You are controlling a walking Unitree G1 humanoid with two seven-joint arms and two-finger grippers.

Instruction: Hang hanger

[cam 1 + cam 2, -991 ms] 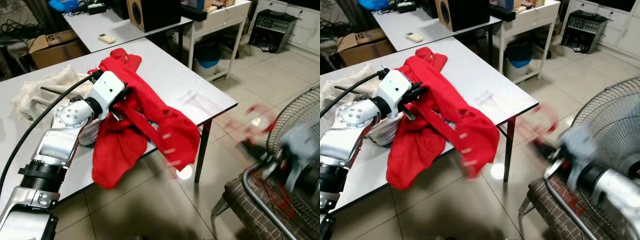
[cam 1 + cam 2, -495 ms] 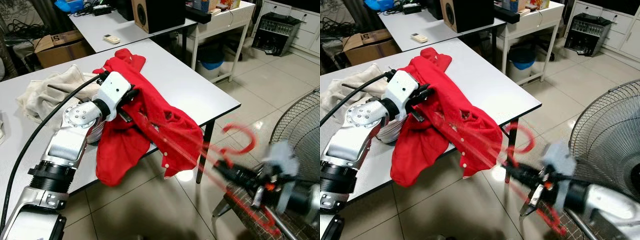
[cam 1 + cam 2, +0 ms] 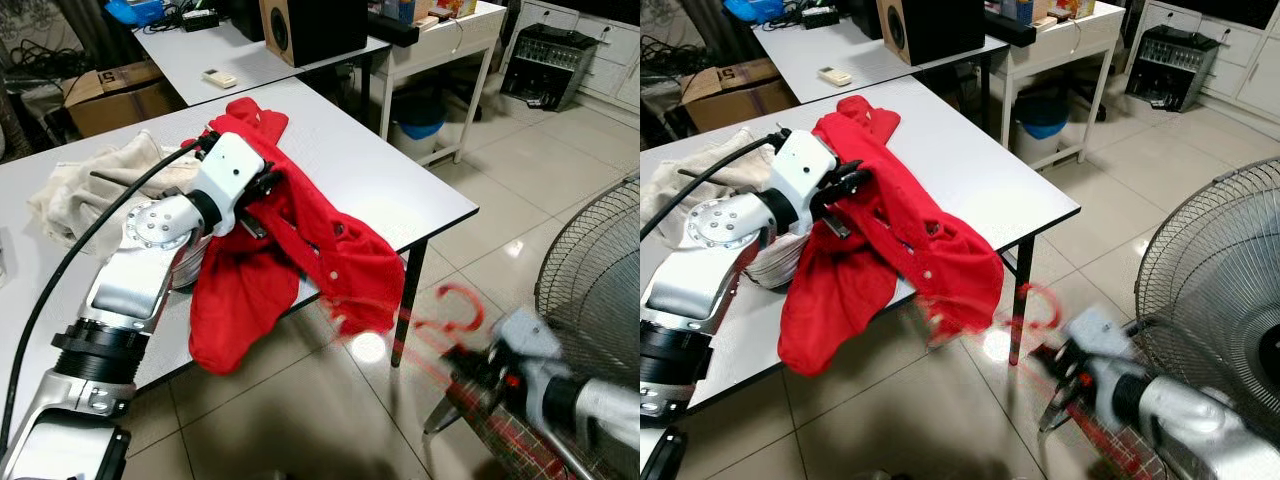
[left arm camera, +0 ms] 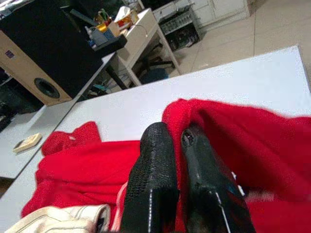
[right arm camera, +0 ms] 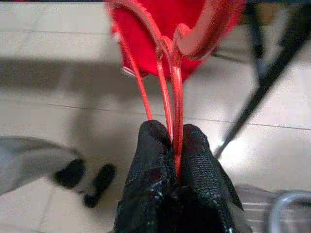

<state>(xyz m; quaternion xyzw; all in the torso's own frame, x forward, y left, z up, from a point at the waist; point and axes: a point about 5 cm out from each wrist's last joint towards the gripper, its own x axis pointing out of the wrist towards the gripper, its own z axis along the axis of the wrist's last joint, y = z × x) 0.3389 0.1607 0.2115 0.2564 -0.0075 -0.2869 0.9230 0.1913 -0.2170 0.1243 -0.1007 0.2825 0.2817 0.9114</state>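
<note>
A red shirt lies rumpled on the white table, one end hanging over the front edge. My left gripper is shut on a fold of the red shirt near its middle, above the tabletop. Low on the right, my right gripper is shut on a red wire hanger, blurred by motion. The hanger's hook points up, just right of the shirt's hanging end. In the right wrist view the black fingers pinch the hanger's wires, with the shirt behind them.
A beige cloth lies on the table behind my left arm. A standing fan and a metal-framed chair crowd the right side. Behind are a second table with a speaker and a cardboard box. The tiled floor lies below.
My right gripper has swung the hanger leftward and lower, toward the shirt's hanging end. The left gripper keeps its hold on the shirt.
</note>
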